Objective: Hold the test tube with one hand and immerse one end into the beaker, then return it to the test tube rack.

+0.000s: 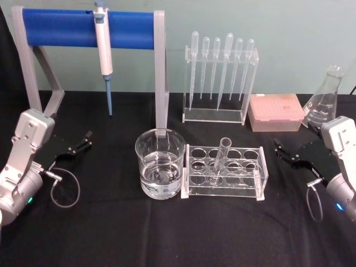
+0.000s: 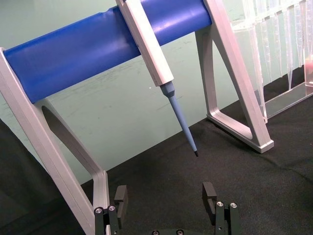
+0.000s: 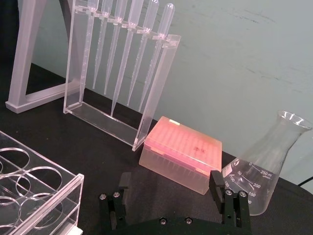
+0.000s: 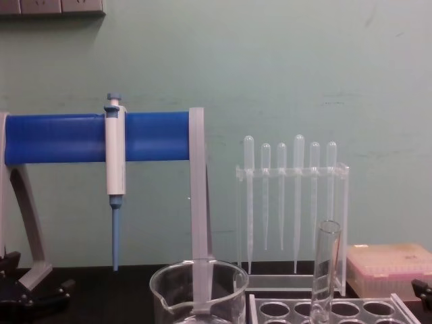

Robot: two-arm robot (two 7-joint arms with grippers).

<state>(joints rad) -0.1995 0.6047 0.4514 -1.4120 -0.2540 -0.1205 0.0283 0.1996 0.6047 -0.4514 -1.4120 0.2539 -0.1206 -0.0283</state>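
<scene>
Two hands of mine hung open and empty at either edge of the head view, both apart from the glassware. My left hand [image 1: 81,143] sat at the middle left of the frame, low over the black worktop [image 1: 178,239], its fingers [image 2: 121,195] spread wide with nothing between them. My right hand [image 1: 281,149] sat at the middle right, its fingers [image 3: 216,180] likewise parted and holding nothing.

At the centre of the frame the test tube [image 1: 219,161] stood in the clear test tube rack [image 1: 251,192], leaning slightly in a hole near the rack's middle, its flared rim well above the top plate. The beaker [image 1: 147,167] stood just left of the rack, with clear liquid in its lower part; whether the two touched I could not tell. In the chest view the tube [image 4: 325,270] rose at the lower right, higher than the beaker's rim [image 4: 199,270].

Behind them, at the upper left, a white and blue pipettor [image 1: 103,44] hung from a blue bar [image 1: 61,28] on a grey stand. At upper centre six plastic pipettes [image 1: 219,67] hung in a clear holder. To its right lay a pink tip box [image 1: 276,111], and beside that, near the frame's right edge, stood a conical flask [image 1: 325,103].
</scene>
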